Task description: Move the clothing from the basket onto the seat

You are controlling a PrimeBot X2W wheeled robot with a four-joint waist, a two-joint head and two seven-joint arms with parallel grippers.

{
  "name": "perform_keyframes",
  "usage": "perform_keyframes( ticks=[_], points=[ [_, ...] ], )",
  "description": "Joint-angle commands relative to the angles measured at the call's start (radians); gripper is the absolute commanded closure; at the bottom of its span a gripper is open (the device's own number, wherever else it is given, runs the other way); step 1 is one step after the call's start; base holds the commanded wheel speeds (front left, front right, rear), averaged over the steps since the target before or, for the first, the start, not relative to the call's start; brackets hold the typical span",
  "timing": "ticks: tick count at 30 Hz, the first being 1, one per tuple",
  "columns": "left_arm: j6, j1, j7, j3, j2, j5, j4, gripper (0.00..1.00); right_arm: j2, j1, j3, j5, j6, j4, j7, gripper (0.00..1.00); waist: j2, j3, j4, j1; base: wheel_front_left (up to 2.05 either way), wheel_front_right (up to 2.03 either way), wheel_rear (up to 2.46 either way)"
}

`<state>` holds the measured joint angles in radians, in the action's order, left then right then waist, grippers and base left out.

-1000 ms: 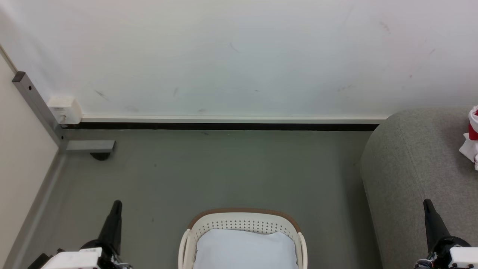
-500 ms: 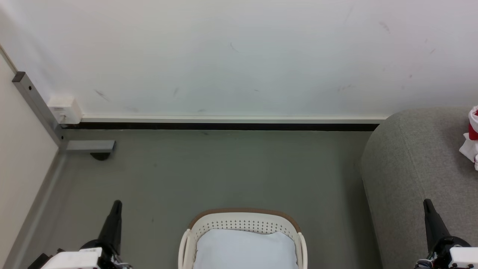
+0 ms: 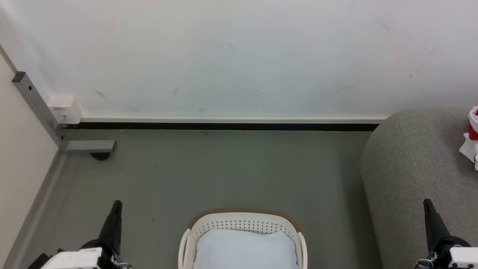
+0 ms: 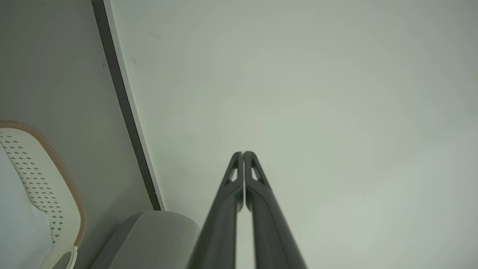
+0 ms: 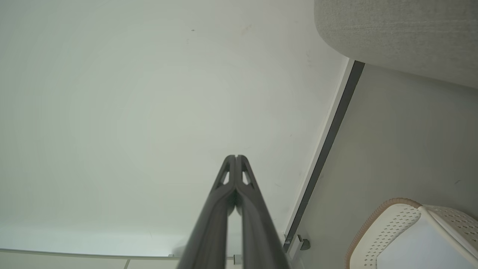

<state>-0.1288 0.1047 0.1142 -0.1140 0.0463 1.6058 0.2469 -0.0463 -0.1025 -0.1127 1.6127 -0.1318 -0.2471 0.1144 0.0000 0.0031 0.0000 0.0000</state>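
Observation:
The white basket [image 3: 242,223] with its brown rim stands on the floor at the bottom centre of the head view, with a plain white cloth [image 3: 244,248] lying in it. Red and white clothing [image 3: 472,136] lies on the grey seat [image 3: 414,172] at the right edge. My left gripper [image 3: 117,203] is shut and empty, left of the basket. My right gripper [image 3: 427,202] is shut and empty, over the seat's front. In the wrist views both pairs of fingers, the left gripper [image 4: 242,153] and the right gripper [image 5: 235,157], press together, pointing at the wall. The basket [image 4: 48,183] [image 5: 396,224] shows at the edge.
A white wall [image 3: 239,56] with a dark skirting strip closes the floor behind the basket. At the left, a grey metal post [image 3: 37,106] with a foot [image 3: 89,146] and a small white box [image 3: 64,109] stand by a side panel. Grey floor [image 3: 224,172] lies between basket and wall.

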Motion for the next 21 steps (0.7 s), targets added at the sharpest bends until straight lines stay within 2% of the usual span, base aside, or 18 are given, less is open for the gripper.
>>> perform_keyframes(
  ticks=[1,21],
  points=[
    [-0.005,0.009,0.004,-0.001,0.007,0.013,-0.003,1.0,-0.007,-0.012,-0.004,0.001,0.002,0.005,0.003,1.0,0.0,0.0,0.0,0.0,0.0,0.0,0.0],
    [-0.005,0.009,0.004,-0.001,0.007,0.013,-0.003,1.0,-0.007,-0.012,-0.004,0.001,0.002,0.005,0.003,1.0,0.0,0.0,0.0,0.0,0.0,0.0,0.0]
  ],
)
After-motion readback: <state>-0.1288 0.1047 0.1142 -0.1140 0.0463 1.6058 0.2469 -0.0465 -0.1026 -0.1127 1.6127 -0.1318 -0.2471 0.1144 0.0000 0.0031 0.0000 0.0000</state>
